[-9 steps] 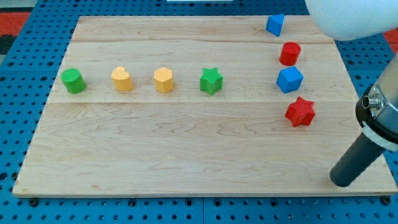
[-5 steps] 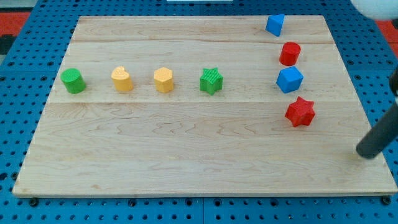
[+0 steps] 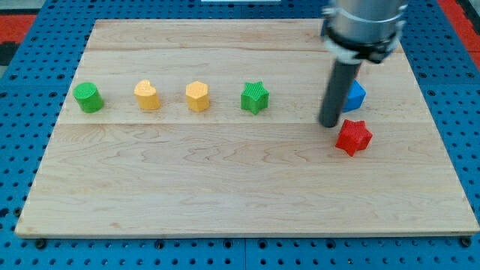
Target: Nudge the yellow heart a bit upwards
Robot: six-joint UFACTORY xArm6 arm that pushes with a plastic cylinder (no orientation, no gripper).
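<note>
The yellow heart (image 3: 147, 95) sits on the wooden board (image 3: 225, 187) in a row at the view's left. A green cylinder (image 3: 88, 97) is to its left; a yellow hexagon block (image 3: 197, 96) and a green star (image 3: 255, 97) are to its right. My tip (image 3: 329, 124) rests on the board far to the right of the heart, just up-left of a red star (image 3: 353, 137) and beside a blue block (image 3: 354, 95). The rod and arm hide what lies above the blue block.
The board lies on a blue pegboard surface (image 3: 22, 150). The arm's body (image 3: 364, 22) covers the board's upper right corner.
The tip has swung from the board's right edge leftwards to beside the red star, which has shifted slightly down-left. The arm now hides the upper right blocks.
</note>
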